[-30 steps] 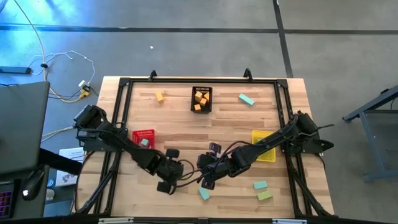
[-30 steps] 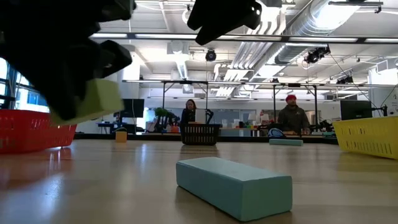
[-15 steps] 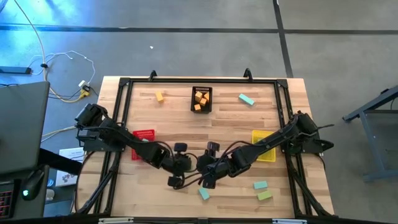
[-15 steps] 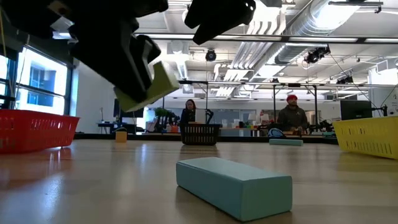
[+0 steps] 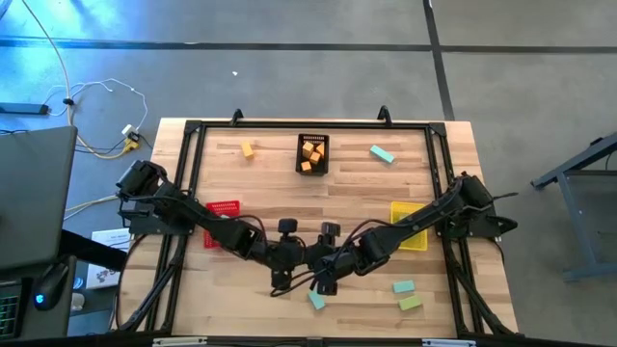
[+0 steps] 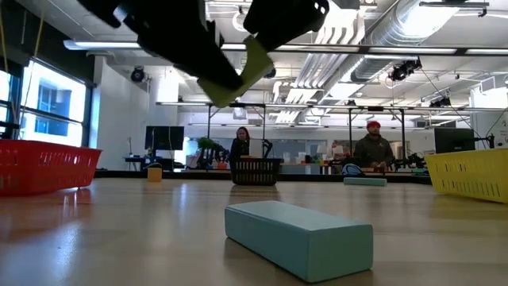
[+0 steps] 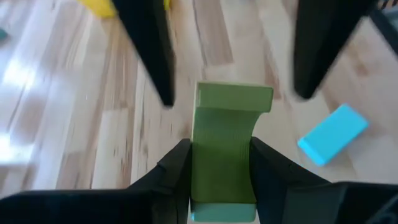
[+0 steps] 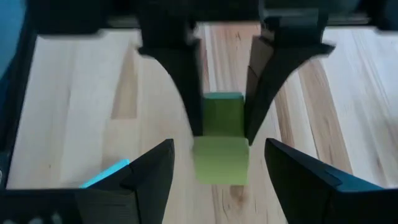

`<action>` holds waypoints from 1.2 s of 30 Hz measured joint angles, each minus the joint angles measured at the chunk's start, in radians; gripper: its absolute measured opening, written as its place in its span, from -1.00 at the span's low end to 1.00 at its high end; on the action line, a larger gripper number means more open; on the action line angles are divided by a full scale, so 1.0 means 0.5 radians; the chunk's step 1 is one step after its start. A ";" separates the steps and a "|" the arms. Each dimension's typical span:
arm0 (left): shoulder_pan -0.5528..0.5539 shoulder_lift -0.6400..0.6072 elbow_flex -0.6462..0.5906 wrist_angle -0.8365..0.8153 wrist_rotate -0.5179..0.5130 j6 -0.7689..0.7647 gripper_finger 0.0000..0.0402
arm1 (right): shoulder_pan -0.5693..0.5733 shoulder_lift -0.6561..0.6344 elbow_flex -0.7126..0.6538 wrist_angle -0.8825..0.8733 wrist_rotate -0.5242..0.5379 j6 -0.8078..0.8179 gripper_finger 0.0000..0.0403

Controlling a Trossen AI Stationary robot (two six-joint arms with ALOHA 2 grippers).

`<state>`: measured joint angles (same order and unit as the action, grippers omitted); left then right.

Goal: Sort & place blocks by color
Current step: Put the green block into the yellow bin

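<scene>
Holding: left gripper (image 7: 221,165), jaws clenched on a light green soft bar block (image 7: 225,143), lifted above the wooden surface (image 5: 366,188) near its front centre.
Facing: right gripper (image 8: 221,171), jaws spread wide and empty, either side of the green bar's free end, not touching it.
Below: teal rectangular block (image 6: 298,237) lies flat on the surface.
Elsewhere: orange cubes (image 5: 310,154) sit in the black mesh basket (image 5: 312,140); red mesh basket (image 5: 223,209) to the left, yellow mesh basket (image 5: 409,238) to the right.

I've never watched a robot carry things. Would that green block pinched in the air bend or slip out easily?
The green block probably bends easily: its edges look curved and squeezed between the left tool. It seems light, since a narrow pinch holds it clear of the table. Its faces look smooth, so a slip seems possible as the open right tool faces it.
</scene>
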<state>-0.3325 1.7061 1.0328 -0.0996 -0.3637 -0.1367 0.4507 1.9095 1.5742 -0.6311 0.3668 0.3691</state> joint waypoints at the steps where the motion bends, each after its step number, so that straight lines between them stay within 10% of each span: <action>1: -0.001 -0.001 0.001 0.037 0.000 0.006 -0.50 | 0.000 0.000 0.000 -0.019 -0.002 0.001 0.17; 9: 0.000 -0.006 0.004 0.167 -0.001 0.056 -0.49 | -0.002 0.003 0.000 -0.078 0.002 0.037 0.12; 17: 0.035 -0.005 0.003 0.151 0.074 0.008 -0.34 | -0.001 0.003 0.000 -0.081 -0.025 0.095 -0.50; 36: 0.170 -0.004 0.002 -0.205 0.078 -0.075 0.08 | -0.002 0.002 0.000 -0.651 0.210 0.843 -0.50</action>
<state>-0.2475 1.7042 1.0336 -0.2024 -0.3248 -0.1744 0.4500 1.9106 1.5742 -0.9567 0.4717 0.7904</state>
